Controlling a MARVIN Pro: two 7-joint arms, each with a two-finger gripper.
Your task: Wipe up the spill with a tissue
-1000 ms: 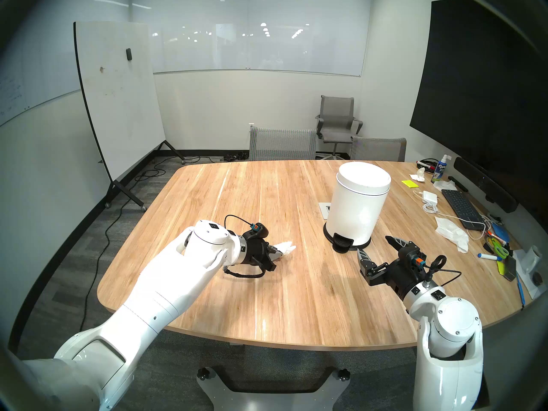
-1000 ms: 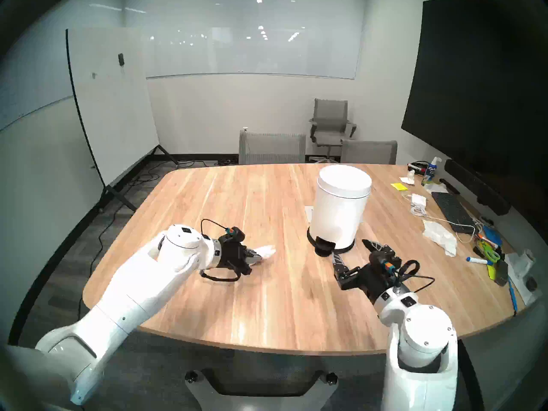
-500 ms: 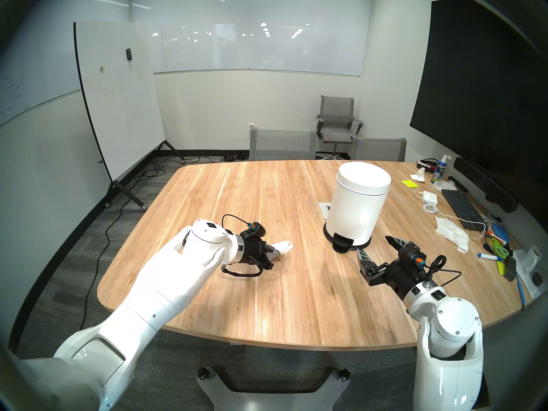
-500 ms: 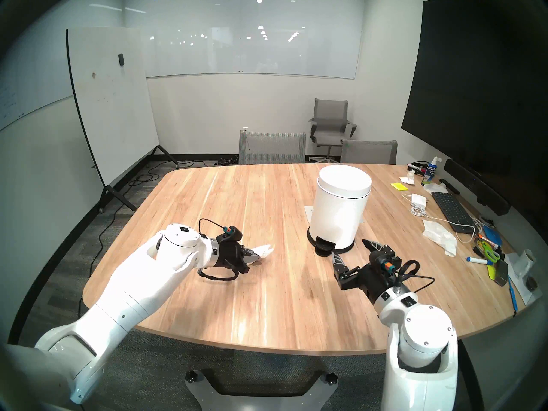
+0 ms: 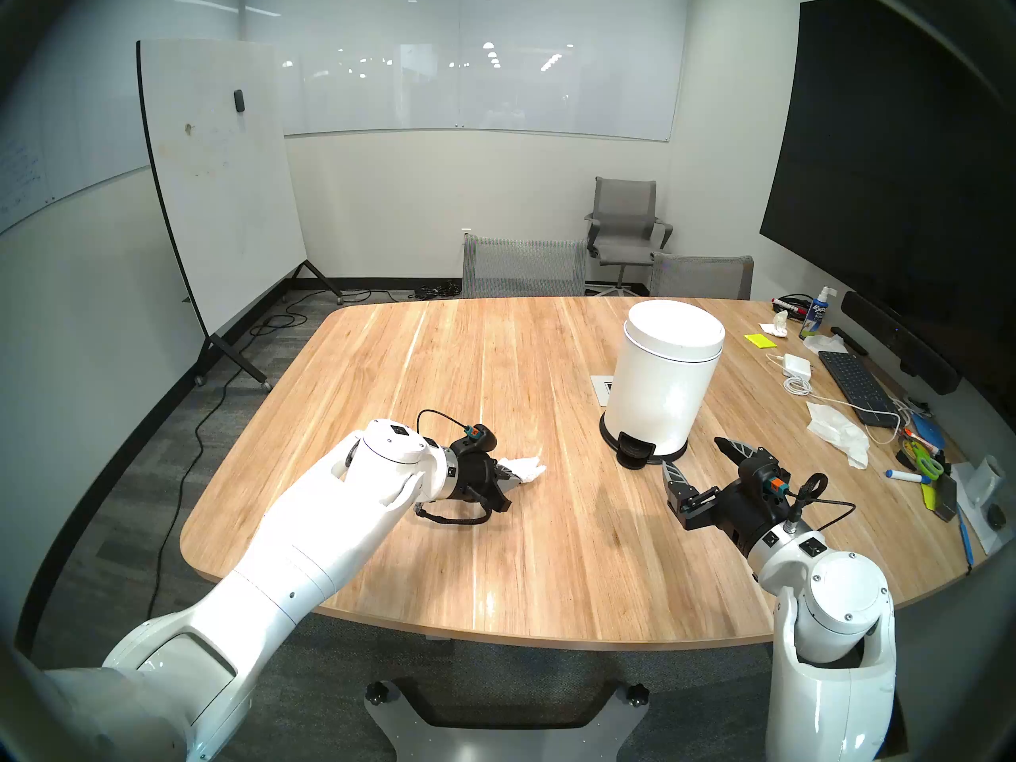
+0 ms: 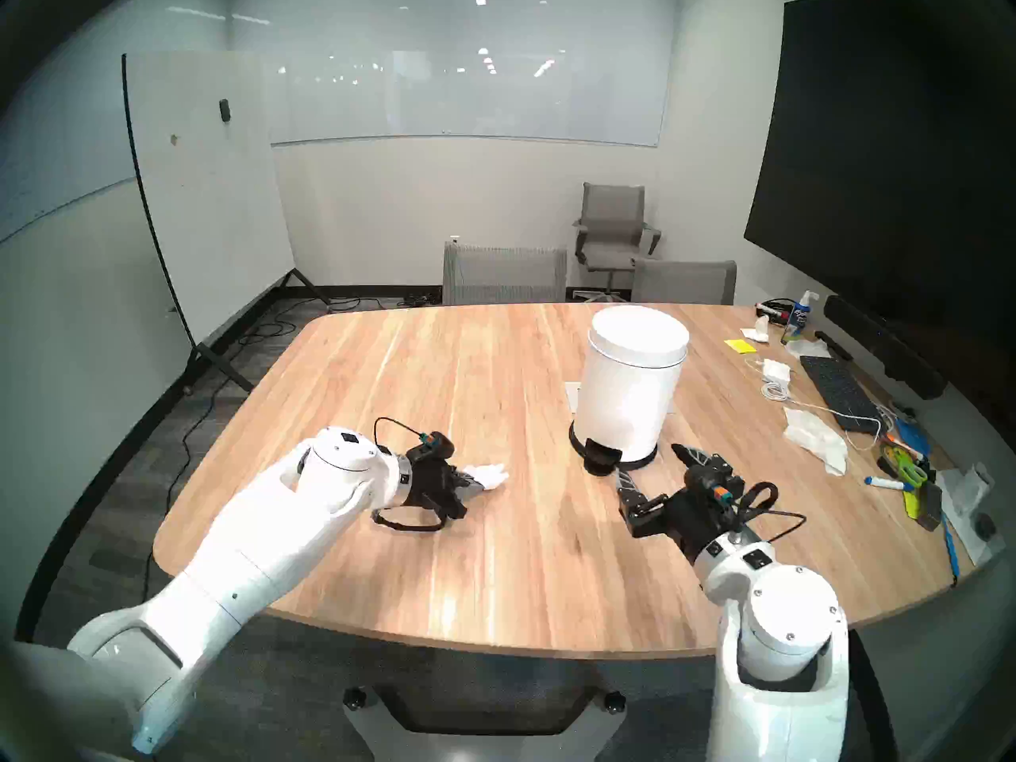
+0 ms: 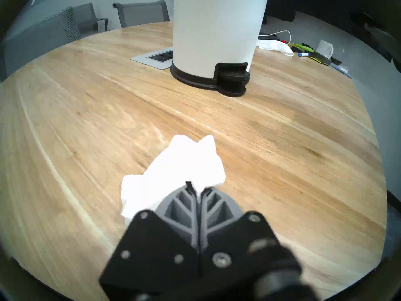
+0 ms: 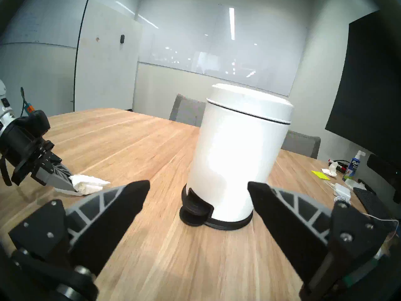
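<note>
Wooden counter (image 5: 495, 524), white pedal bin (image 5: 662, 379) as our marker: left of it our left gripper (image 7: 196, 188) has its fingers pinched on the tissue (image 7: 173, 170), right gripper (image 8: 198, 193) spread wide by the bin, spill unseen, so we risk smearing.

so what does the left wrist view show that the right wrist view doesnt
Only the left wrist view shows the grey power outlet panel set into the table beside the bin, and a white mug. Only the right wrist view shows the bin's closed lid and the whiteboard. Both show the left gripper shut on the tissue, the white pedal bin and the wooden table.
</note>
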